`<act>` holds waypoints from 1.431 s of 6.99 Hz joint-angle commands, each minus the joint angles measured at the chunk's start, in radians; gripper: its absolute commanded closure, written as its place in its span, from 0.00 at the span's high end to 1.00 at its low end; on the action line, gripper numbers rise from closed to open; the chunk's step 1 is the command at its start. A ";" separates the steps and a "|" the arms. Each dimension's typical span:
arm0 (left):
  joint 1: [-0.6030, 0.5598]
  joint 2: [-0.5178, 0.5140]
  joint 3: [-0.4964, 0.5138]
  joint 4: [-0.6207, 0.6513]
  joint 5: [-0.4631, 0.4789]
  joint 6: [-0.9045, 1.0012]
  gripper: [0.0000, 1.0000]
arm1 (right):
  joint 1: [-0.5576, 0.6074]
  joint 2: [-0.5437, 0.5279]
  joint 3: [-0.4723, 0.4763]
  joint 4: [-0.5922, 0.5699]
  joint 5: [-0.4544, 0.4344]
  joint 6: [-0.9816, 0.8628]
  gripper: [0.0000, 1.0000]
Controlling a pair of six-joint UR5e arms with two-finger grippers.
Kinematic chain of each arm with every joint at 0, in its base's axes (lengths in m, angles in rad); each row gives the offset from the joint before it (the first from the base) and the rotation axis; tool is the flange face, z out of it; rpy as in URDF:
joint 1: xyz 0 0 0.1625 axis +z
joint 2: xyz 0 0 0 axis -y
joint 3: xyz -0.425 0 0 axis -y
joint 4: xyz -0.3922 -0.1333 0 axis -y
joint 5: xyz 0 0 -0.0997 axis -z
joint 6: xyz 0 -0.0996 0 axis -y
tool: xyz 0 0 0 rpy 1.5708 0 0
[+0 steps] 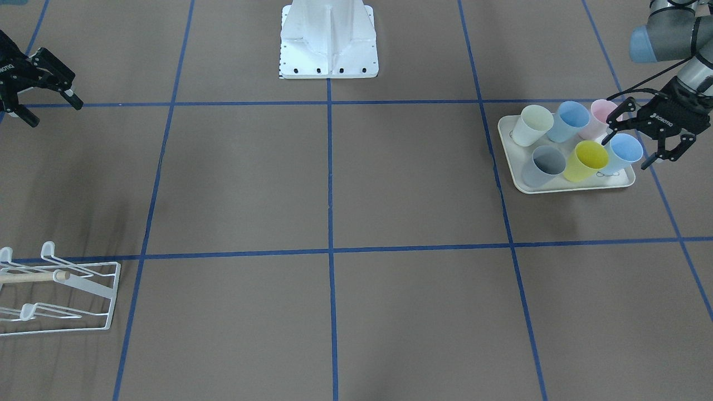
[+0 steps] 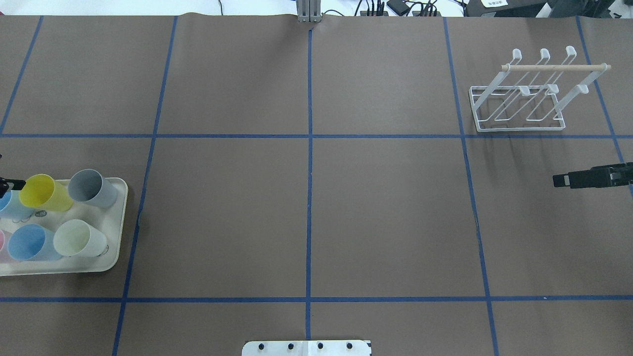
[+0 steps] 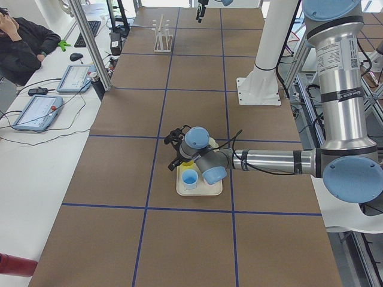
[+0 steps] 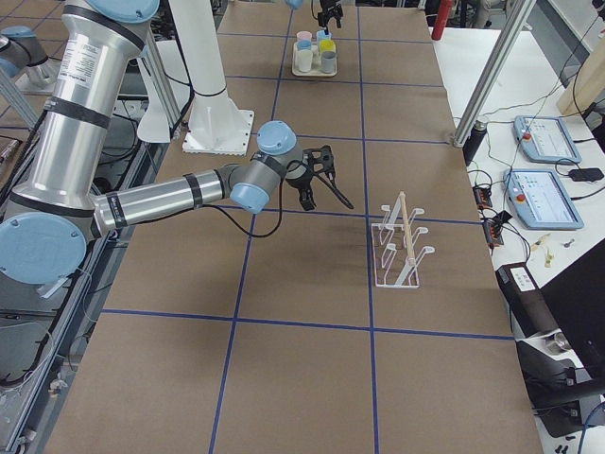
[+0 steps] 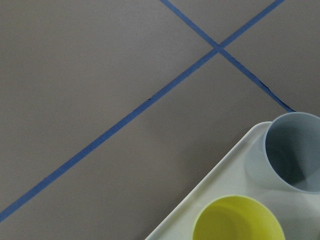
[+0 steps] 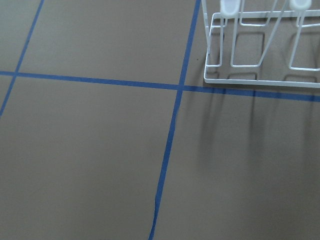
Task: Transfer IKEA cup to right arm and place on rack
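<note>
Left jaws: the left gripper [image 1: 626, 150] was spread wide and empty. In the front-facing view its fingers fell on either side of a light-blue cup [image 1: 623, 148]. They were above rim height.
Right jaws: the right gripper [image 1: 53, 111] was likewise open and held nothing, hovering over bare table [image 2: 306, 198] toward the right end.
Cup's place: the light-blue cup stood at the far left corner of a cream tray [image 1: 509, 150], just beside a yellow cup [image 1: 585, 160].
Cup's look: a plain tapered tumbler without a handle, upright with its mouth up, pale and smooth-walled. It looked light and probably slippery to pinch.
Neighbours: a grey cup [image 1: 546, 161] completed that far row. A cream cup [image 1: 532, 127], a second light-blue cup [image 1: 571, 120] and a pink cup [image 1: 597, 114] formed the row nearer the robot.
Tray: it lay toward the table's left end.
Rack: the white wire rack [image 2: 519, 99], with a wooden dowel [image 2: 554, 67] through it, stood by the far edge toward the right end. Its prongs were all bare, and it was well apart from the tray.
Done: nothing yet, by the look of it; all six cups sat on the tray.
Left: the grasp and lift, the hand-over to the right gripper, then placement on a prong.
</note>
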 commanded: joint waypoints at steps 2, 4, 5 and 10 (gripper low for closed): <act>0.040 -0.001 0.092 -0.182 0.002 -0.100 0.82 | -0.007 0.000 -0.002 0.029 -0.005 0.005 0.99; 0.061 -0.003 0.095 -0.183 0.004 -0.101 0.45 | -0.007 0.000 -0.002 0.029 -0.005 0.005 0.99; 0.066 -0.003 0.096 -0.183 0.006 -0.101 0.42 | -0.007 0.000 -0.003 0.029 -0.005 0.005 0.99; 0.071 -0.014 0.102 -0.196 0.032 -0.098 0.00 | -0.007 0.004 -0.005 0.030 -0.007 0.005 0.98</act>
